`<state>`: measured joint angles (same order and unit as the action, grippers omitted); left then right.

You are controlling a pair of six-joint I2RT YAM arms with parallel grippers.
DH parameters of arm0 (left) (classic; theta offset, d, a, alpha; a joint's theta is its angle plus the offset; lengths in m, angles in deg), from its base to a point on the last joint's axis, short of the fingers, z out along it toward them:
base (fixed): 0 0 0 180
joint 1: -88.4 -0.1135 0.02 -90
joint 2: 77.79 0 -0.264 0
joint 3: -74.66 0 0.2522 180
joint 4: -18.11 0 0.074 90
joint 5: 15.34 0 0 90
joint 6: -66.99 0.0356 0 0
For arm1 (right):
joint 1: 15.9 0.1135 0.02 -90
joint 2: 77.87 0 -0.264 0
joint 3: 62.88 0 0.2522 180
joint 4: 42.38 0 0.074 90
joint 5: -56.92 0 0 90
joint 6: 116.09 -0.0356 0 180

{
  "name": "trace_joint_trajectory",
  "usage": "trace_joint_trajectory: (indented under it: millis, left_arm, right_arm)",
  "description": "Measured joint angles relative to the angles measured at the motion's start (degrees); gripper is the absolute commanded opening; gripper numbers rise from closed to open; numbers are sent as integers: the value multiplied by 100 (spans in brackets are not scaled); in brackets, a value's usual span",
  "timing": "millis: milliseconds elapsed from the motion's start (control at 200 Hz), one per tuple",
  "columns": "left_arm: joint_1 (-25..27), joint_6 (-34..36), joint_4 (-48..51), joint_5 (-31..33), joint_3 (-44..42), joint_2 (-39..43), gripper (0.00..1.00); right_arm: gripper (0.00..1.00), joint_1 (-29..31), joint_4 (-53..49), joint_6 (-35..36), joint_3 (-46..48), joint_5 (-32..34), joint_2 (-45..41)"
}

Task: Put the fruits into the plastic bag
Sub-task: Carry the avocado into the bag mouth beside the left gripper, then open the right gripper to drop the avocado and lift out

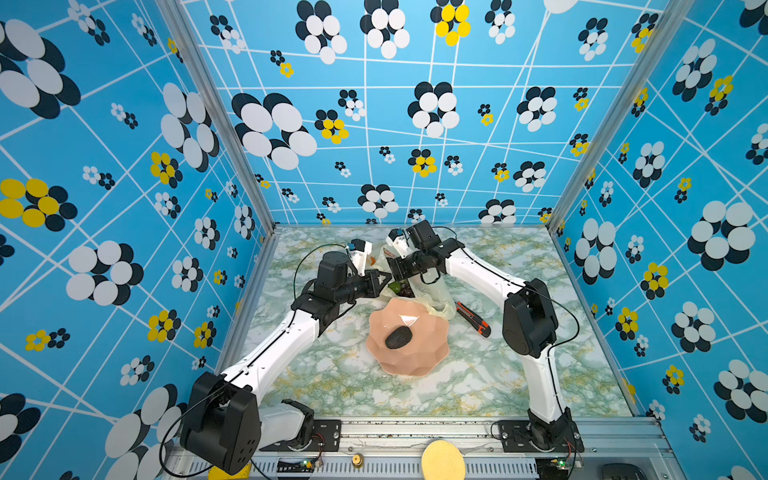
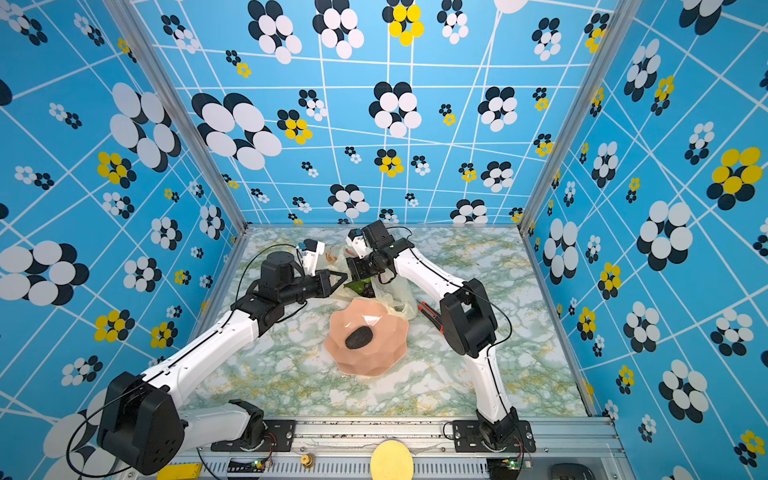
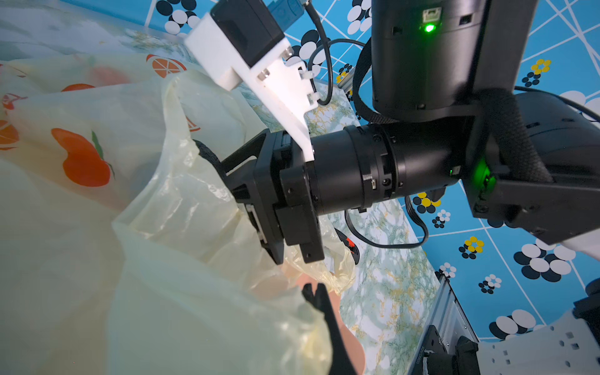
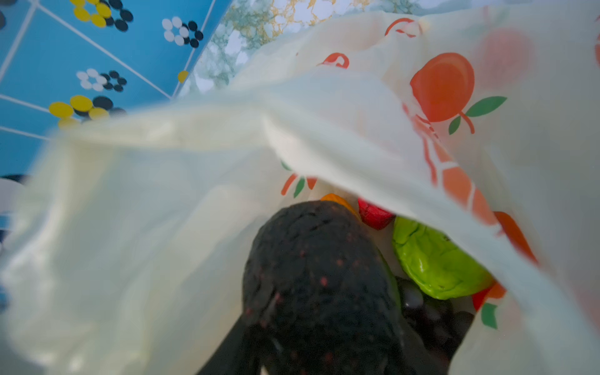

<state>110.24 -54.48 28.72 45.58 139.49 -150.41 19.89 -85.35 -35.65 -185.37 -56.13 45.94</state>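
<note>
The plastic bag [image 1: 437,300] [image 2: 400,297] lies behind the pink dish, its mouth lifted. My left gripper [image 1: 387,277] [image 3: 313,287] is shut on the bag's rim [image 3: 292,311]. My right gripper [image 1: 404,283] [image 4: 311,341] reaches into the bag [image 4: 162,227]. A rough black oval [image 4: 318,276] sits between its dark, blurred fingers; a grip does not show. Deeper inside lie a bumpy green ball [image 4: 435,263], a red strawberry [image 4: 375,216], an orange-yellow fruit [image 4: 337,199] and dark grapes [image 4: 428,315]. Another black oval [image 1: 398,336] [image 2: 359,336] rests in the dish.
The pink scalloped dish [image 1: 428,357] [image 2: 386,359] sits mid-table in front of the bag. A red-and-black utility knife [image 1: 473,319] [image 2: 430,316] lies to the dish's right, near the right arm. A yellow disc [image 1: 442,461] rests on the front rail.
</note>
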Motion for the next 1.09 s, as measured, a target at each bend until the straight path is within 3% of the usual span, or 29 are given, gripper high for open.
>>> trace_joint_trajectory:
  millis: [10,30,350,630,1095]
  left_arm:
    - [0,0,0,0,0,0,0]
    - [0,0,0,0,0,0,0]
    - [0,-2,0,2,0,-2,0]
    - [0,-2,20,52,0,0,0]
    - [0,-2,24,129,0,0,0]
  right_arm:
    - [97,0,28,31,0,-4,0]
    - [99,-2,66,-57,0,0,0]
    - [99,-151,1121,-297,828,-22,-378]
    - [99,-190,2503,42,2505,223,-1899]
    - [99,-190,4256,754,4011,1408,-3364]
